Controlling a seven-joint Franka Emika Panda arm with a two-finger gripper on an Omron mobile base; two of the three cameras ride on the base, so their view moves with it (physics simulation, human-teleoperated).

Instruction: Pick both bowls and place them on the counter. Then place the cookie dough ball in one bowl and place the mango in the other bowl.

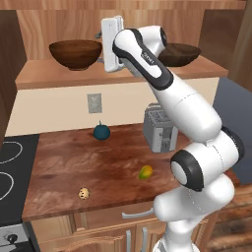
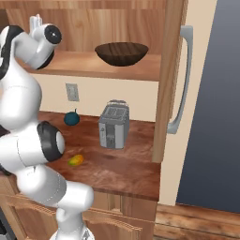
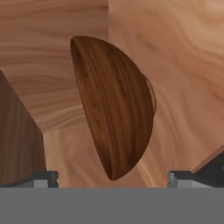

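The deeper reddish-brown bowl [image 1: 75, 53] stands on the pale wooden shelf at the left. The wider dark bowl [image 1: 183, 53] stands at the right of that shelf, partly behind my arm, and is seen whole from the other side [image 2: 122, 52]. My gripper [image 1: 102, 47] is up at shelf height between them, facing the deeper bowl and just short of it. In the rolled hand view that bowl [image 3: 113, 127] appears side-on, ahead of my open gripper [image 3: 111, 180] with nothing between the fingers. The cookie dough ball [image 1: 84, 193] and the mango [image 1: 145, 172] lie on the counter [image 1: 64, 162] below.
A toaster [image 1: 160, 129] stands on the counter under the shelf's right part. A dark teal round fruit [image 1: 102, 131] sits by the back wall. A stovetop [image 1: 10, 167] borders the counter at left. A cabinet side and fridge door [image 2: 206, 117] close it off at right.
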